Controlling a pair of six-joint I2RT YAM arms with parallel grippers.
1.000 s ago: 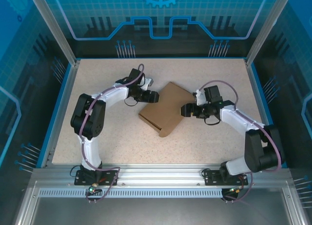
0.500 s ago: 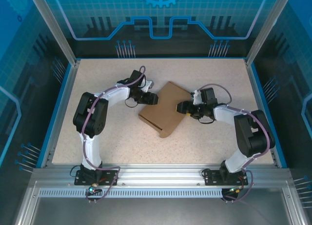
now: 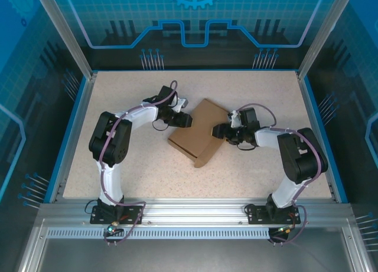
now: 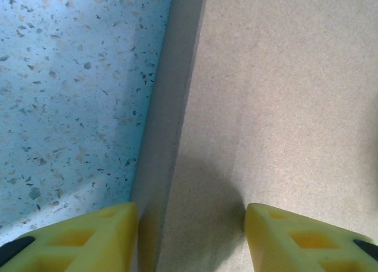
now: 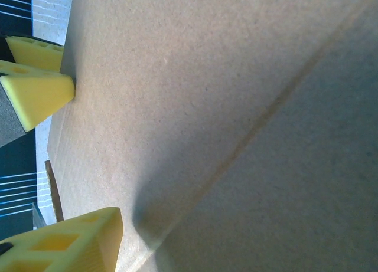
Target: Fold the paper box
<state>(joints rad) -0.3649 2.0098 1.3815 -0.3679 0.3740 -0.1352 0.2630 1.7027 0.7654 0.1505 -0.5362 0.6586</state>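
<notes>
The paper box (image 3: 199,132), a plain brown cardboard mailer, lies flat and askew in the middle of the table. My left gripper (image 3: 186,120) is at its upper left edge. In the left wrist view its two yellow fingers (image 4: 77,236) stand apart and straddle that edge, one by the table side, the other over the cardboard (image 4: 283,107). My right gripper (image 3: 217,132) is against the box's right edge. In the right wrist view one yellow finger (image 5: 65,242) rests beside the cardboard (image 5: 195,107); the other is in view at the lower left.
The speckled tabletop (image 3: 147,171) has free room on all sides of the box. Blue rails (image 3: 71,136) bound it at left and right, and a metal frame (image 3: 195,210) runs along the near edge. The left gripper's yellow fingertips (image 5: 35,89) show across the box.
My right gripper has moved left, up to the box's right edge, with its elbow swinging in. Both grippers' jaws have narrowed. The left gripper has edged slightly toward the box.
</notes>
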